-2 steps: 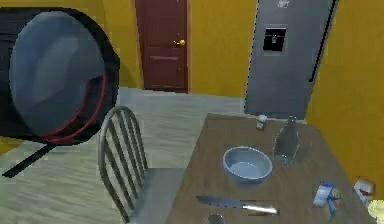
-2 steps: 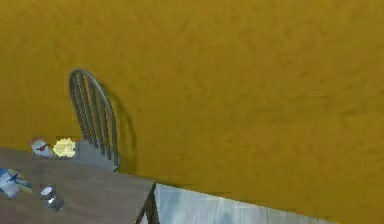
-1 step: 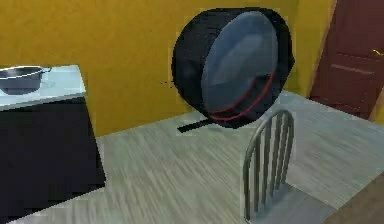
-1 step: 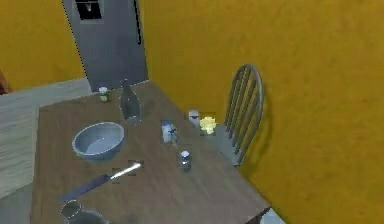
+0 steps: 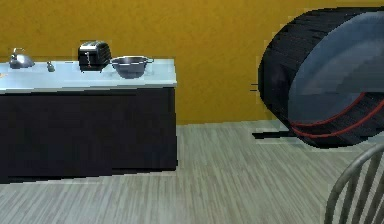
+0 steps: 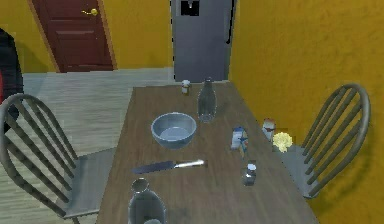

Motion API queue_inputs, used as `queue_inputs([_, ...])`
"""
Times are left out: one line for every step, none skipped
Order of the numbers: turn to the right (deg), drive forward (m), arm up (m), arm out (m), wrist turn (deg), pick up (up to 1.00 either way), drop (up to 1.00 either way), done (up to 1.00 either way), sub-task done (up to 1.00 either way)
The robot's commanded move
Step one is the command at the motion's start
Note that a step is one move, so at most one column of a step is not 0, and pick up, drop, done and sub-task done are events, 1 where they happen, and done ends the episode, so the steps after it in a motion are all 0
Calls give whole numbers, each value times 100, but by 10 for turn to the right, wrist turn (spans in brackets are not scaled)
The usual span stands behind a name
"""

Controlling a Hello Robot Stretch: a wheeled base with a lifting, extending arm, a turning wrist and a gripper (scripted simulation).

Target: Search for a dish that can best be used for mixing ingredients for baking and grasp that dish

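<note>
As the search is the step in hand and no grasp is begun, we weigh two candidates. A metal bowl [image 5: 130,66] stands on the dark surface [image 5: 60,82] ahead, near its right end, just beside a toaster [image 5: 94,54] and well apart from a kettle [image 5: 20,58]. A blue bowl [image 6: 174,127] sits near the middle of the wood surface [image 6: 215,190] on the arm's side, with a bottle [image 6: 207,100] just beyond it and a knife [image 6: 170,166] on our side of it. We judge the blue bowl the readier pick, since it lies where the arm reaches; the metal bowl would mean a drive across the floor [image 5: 220,170]. We cannot tell the gripper's state from these views.

The next move, as we judge it, calls for lining the base up with the blue bowl, then lifting and extending the arm over the near edge. Another bottle [image 6: 147,205] stands at that edge, so the reach should pass to its right. A first chair [image 6: 45,150] and a second chair [image 6: 330,135] flank the long edges, leaving the short end as our way in. Ahead, the floor is open up to the dark surface, though a big dark round thing [image 5: 325,85] crowds the forward view's right, with a chair back [image 5: 360,190] below it.
</note>
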Motion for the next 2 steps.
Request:
queue_inputs([0,0,50,0,0,0,0,0,0])
queue_inputs([0,0,38,0,0,0,0,0,0])
